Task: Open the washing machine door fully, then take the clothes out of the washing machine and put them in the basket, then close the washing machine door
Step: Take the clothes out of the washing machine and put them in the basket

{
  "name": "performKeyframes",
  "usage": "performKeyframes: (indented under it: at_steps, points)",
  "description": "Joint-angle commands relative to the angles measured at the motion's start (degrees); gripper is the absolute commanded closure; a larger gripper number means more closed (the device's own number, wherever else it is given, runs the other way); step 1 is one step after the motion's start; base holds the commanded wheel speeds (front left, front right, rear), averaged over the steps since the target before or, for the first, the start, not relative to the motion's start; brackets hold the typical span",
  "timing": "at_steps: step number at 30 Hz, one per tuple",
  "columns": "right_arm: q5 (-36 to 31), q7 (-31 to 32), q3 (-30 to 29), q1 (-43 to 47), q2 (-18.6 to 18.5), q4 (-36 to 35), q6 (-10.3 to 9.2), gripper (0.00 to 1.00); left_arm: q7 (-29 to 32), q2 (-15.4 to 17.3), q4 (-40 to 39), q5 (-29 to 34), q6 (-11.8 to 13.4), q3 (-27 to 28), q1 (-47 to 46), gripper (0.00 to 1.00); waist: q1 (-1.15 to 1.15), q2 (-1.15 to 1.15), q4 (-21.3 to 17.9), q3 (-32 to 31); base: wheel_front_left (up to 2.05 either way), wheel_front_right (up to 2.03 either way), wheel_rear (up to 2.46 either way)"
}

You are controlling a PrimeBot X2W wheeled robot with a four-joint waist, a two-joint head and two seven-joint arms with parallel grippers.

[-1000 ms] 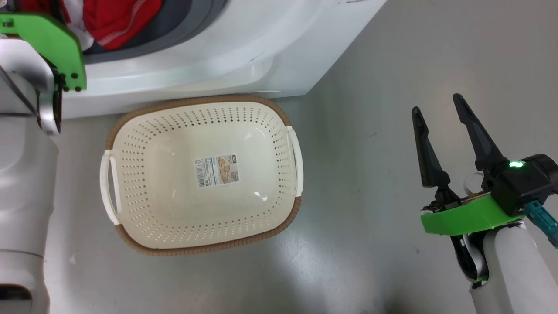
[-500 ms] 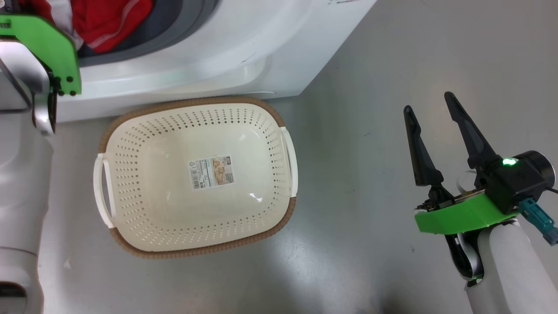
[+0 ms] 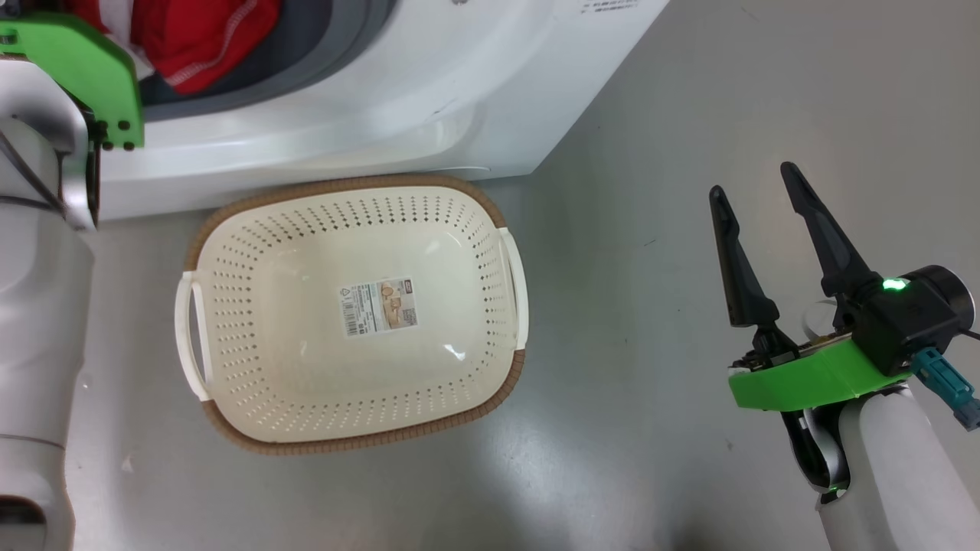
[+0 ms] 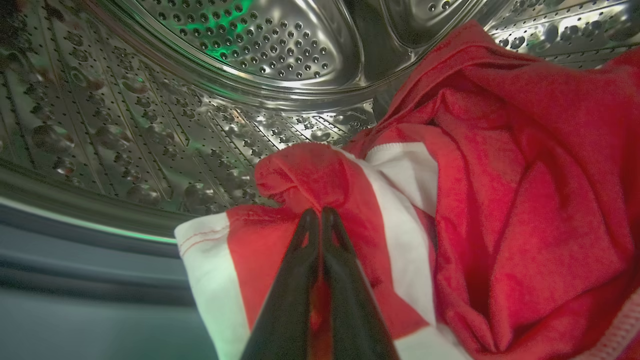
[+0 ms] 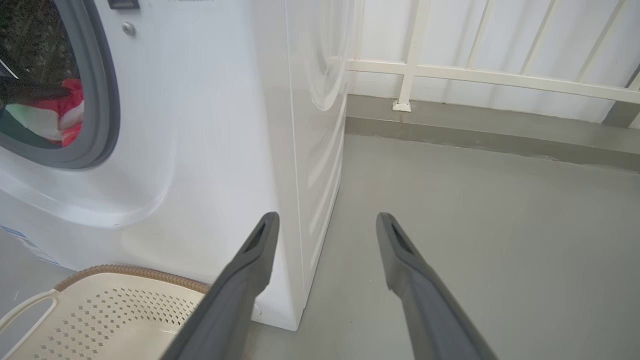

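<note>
In the left wrist view my left gripper (image 4: 318,214) is inside the steel drum (image 4: 250,55), shut on a fold of the clothes (image 4: 475,175), which are red with white panels. The head view shows the clothes (image 3: 203,38) in the mouth of the white washing machine (image 3: 398,84), with my left arm's green plate (image 3: 84,69) in front of it. The cream basket (image 3: 344,186) sits empty on the floor before the machine. My right gripper (image 3: 752,179) hangs open over bare floor to the basket's right. The washing machine door is out of view.
The grey floor (image 3: 651,383) spreads right of the basket and machine. In the right wrist view my right gripper (image 5: 326,217) points at the washing machine's corner (image 5: 295,200), with a white railing (image 5: 475,75) and a low kerb behind. The basket's edge (image 5: 120,272) shows at lower left.
The head picture has swayed slightly left and back, so the camera moved. My left gripper has shut on the clothes. The right gripper and basket hold their places.
</note>
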Motion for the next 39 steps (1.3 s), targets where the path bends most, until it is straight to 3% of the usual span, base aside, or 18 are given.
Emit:
performKeyframes:
  at_steps: [1,22,39]
  points:
    - [0.83,-0.36,1.07,0.46,0.06,-1.15,0.25,0.00,-0.80,2.88,-1.79,-0.32,0.49,0.61,0.28,1.00,0.00,0.00,0.12,-0.27,0.00,0.00,0.00]
    - [0.48,-0.36,0.52,2.64,0.06,-0.50,0.25,0.00,-13.30,1.35,-11.40,-2.68,1.78,0.09,10.12,1.00,0.00,0.00,1.73,-6.22,0.00,0.00,0.00]
    - [0.46,-0.36,0.04,6.00,0.06,0.52,0.25,0.00,-16.24,0.56,-32.42,-5.61,4.36,1.94,30.55,1.00,0.00,0.00,2.89,-15.45,0.00,0.00,0.00]
